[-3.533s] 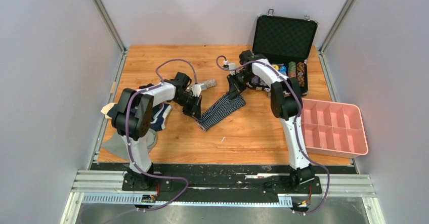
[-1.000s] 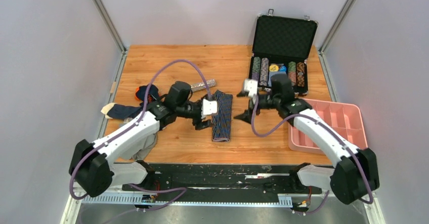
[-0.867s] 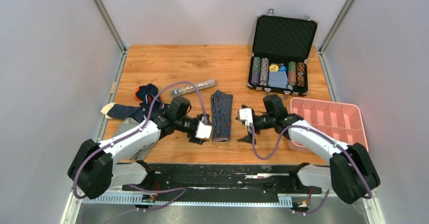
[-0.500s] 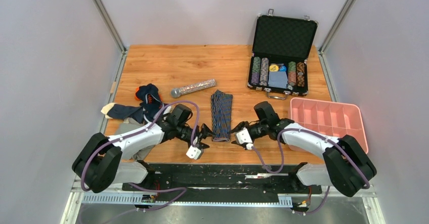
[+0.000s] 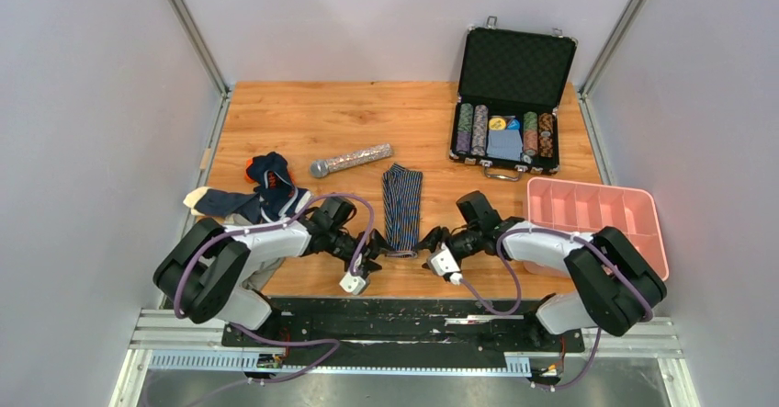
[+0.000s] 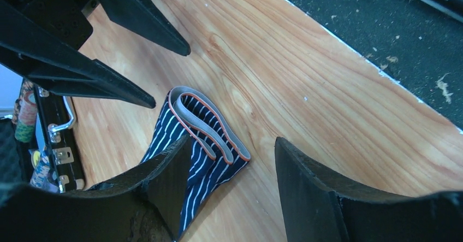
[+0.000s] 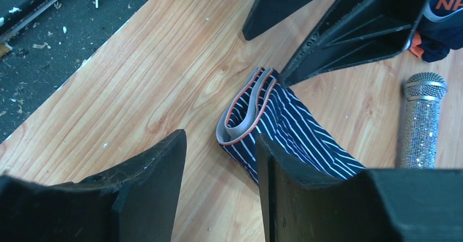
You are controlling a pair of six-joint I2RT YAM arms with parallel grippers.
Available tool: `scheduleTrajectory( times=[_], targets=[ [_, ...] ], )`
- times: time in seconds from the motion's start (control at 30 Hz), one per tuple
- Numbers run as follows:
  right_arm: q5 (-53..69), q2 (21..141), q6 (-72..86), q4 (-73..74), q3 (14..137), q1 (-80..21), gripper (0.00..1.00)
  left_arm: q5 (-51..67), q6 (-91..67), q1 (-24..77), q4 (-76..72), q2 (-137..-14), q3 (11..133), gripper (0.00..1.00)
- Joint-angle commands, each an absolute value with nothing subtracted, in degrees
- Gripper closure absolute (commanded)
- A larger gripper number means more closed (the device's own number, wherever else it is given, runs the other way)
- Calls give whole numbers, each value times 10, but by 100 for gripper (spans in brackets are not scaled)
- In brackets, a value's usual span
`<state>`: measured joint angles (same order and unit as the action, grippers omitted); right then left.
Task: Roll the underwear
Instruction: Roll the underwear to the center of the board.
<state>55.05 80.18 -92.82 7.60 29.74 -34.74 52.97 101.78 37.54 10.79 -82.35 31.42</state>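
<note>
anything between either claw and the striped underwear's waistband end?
Nothing visible. The left claw and right claw sit open on either side of the near waistband end of the striped underwear, with no object between.

Bare wood (image 5: 321,113) lies open either side of the striped underwear (image 5: 401,210) and past its far end; left gripper (image 6: 233,143) and right gripper (image 7: 221,135) crowd its near end, microphone (image 5: 350,160) sits far-left, chip case (image 5: 510,104) and pink tray (image 5: 597,232) fill the right.
</note>
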Motion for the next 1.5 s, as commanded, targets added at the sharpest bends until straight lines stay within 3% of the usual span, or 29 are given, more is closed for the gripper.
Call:
scheduleTrajectory(
  times=[0.0, 0.5, 0.77, 0.97, 1.1, 1.27, 1.47],
  targets=[
    [561, 824, -970, 51, 315, -350, 49, 528, 1031, 378, 57, -836, 313, 35],
    [556, 889, -1015, 27, 338, -349, 51, 509, 1039, 378, 66, -864, 323, 45],
    [561, 914, -1033, -3, 341, -349, 61, 501, 1036, 378, 66, -889, 335, 57],
    [561, 933, -1025, -62, 327, -348, 60, 501, 1019, 378, 53, -910, 342, 63],
    [562, 952, -1027, -62, 333, -348, 68, 499, 1005, 378, 48, -916, 346, 64],
    [567, 944, -1011, -34, 343, -345, 89, 489, 955, 377, 18, -911, 345, 59],
    [620, 910, -972, 42, 374, -324, 93, 472, 891, 371, -75, -853, 293, 43]
  ],
)
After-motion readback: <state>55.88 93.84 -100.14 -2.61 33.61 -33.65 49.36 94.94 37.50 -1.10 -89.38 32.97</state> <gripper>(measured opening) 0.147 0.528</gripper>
